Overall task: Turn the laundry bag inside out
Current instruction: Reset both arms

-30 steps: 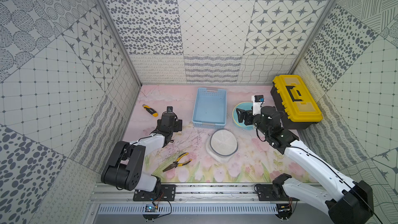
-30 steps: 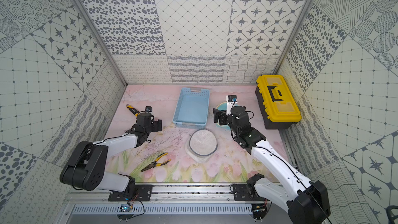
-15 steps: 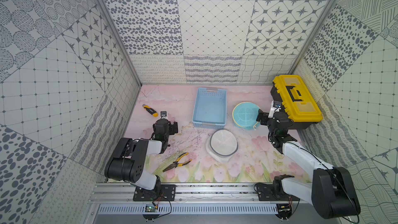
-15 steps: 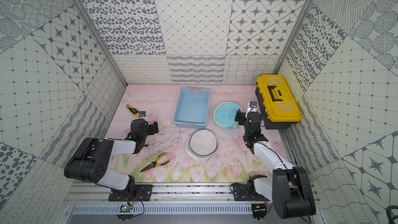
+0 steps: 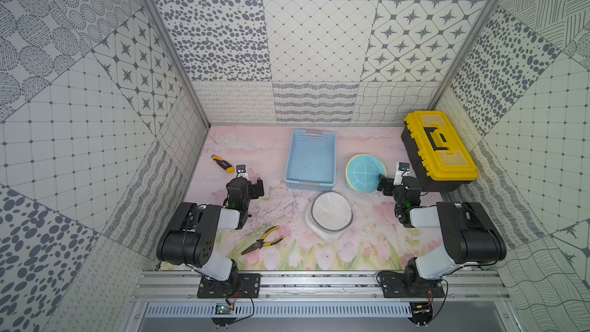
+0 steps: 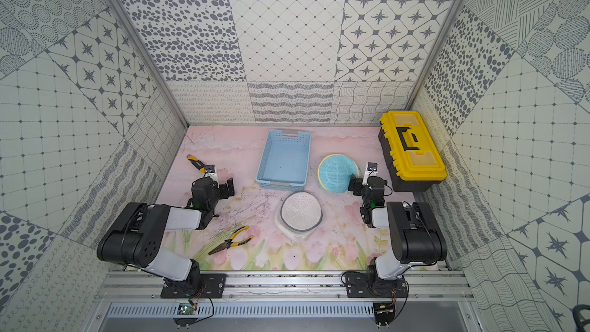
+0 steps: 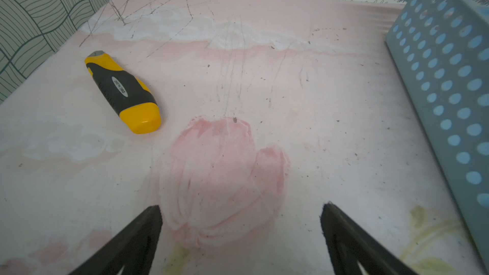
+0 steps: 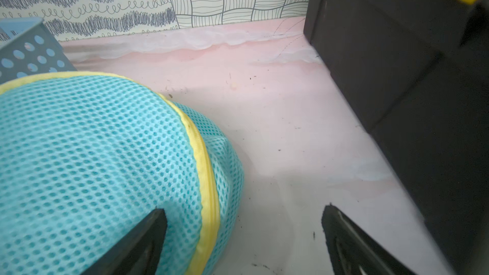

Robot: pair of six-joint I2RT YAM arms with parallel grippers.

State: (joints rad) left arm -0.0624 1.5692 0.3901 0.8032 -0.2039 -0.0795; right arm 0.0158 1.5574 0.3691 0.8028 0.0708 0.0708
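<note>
The right arm has folded back toward its base since the earlier frame, likely a rest pose. Left gripper point(image 5: 252, 186) and right gripper point(image 8: 243, 234) are released, holding nothing. Blue laundry bag point(image 5: 365, 173) lies flat on the table point(image 5: 274, 161); one right finger overlaps its blue mesh in the wrist view.

The utility knife point(image 7: 123, 92) bears a small oval label, its print illegible.

Robot test cell: patterned walls point(image 5: 316, 43), rail-mounted arms point(image 5: 204, 234).
</note>
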